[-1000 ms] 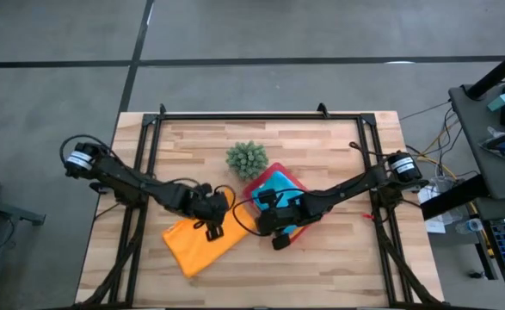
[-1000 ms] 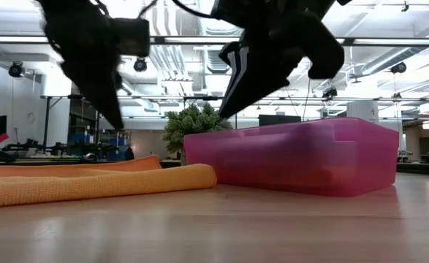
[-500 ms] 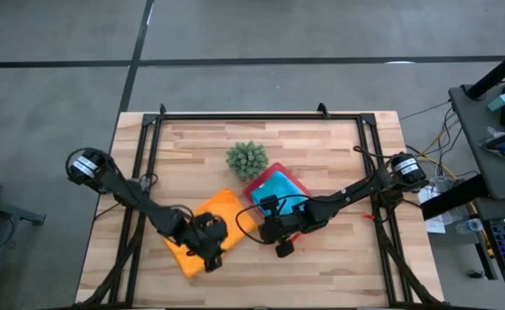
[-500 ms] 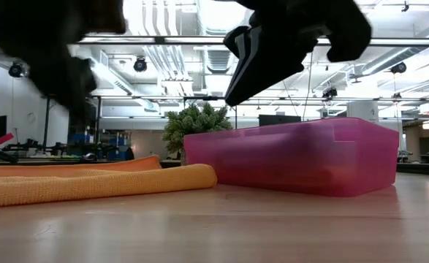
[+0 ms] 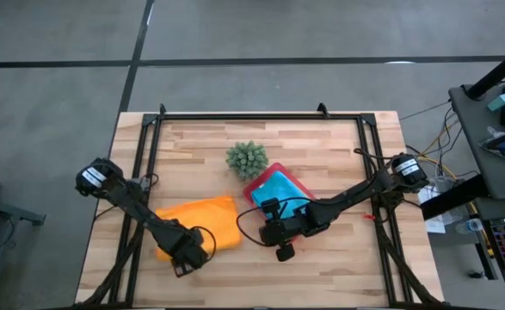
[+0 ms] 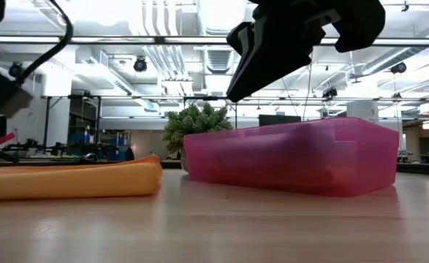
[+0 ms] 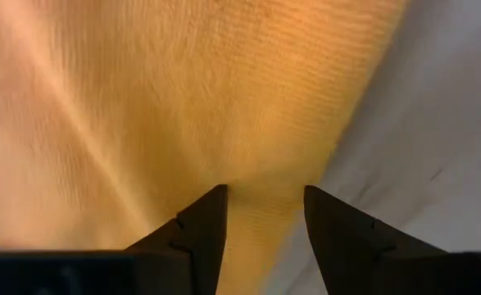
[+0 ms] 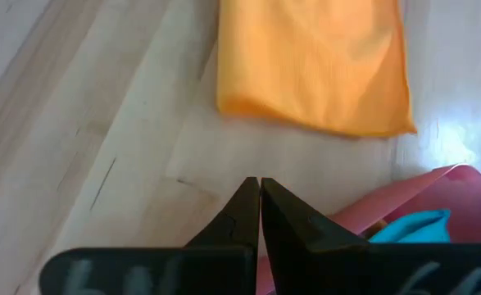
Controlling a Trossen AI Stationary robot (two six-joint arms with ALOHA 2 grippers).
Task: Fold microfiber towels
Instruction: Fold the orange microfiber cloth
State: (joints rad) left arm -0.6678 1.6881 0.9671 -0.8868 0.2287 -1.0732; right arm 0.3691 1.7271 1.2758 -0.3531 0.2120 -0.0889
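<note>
An orange towel (image 5: 196, 224) lies flat on the table, left of the pink tray (image 5: 297, 182); it also shows in the low view (image 6: 75, 181) and the right wrist view (image 8: 314, 65). A light blue towel (image 5: 276, 185) lies in the tray. My left gripper (image 5: 188, 252) is at the orange towel's near edge, closing on it. My right gripper (image 8: 259, 205) is shut and empty above the table by the tray's near corner (image 8: 404, 205), right of the orange towel. The grey, yellow and lime green towels are out of view. My left gripper has the orange towel's near edge (image 7: 260, 217) between its two fingers (image 7: 203, 225). The cloth narrows into the gap and shows creases running toward it. The rest of the towel lies on the table. One layer or several, I cannot tell.
A small spiky green plant (image 5: 246, 158) stands just behind the tray, toward the far edge. Black frame rails (image 5: 144, 164) run along the table's left, right and far sides. Bare wood (image 5: 321, 275) lies in front of the tray and towel.
My left gripper has gone from the towel's far side toward the table's near edge and to the left. The orange towel has turned about with it: it lay slantwise and now lies square to the table, and its right end has drawn away from the tray.
</note>
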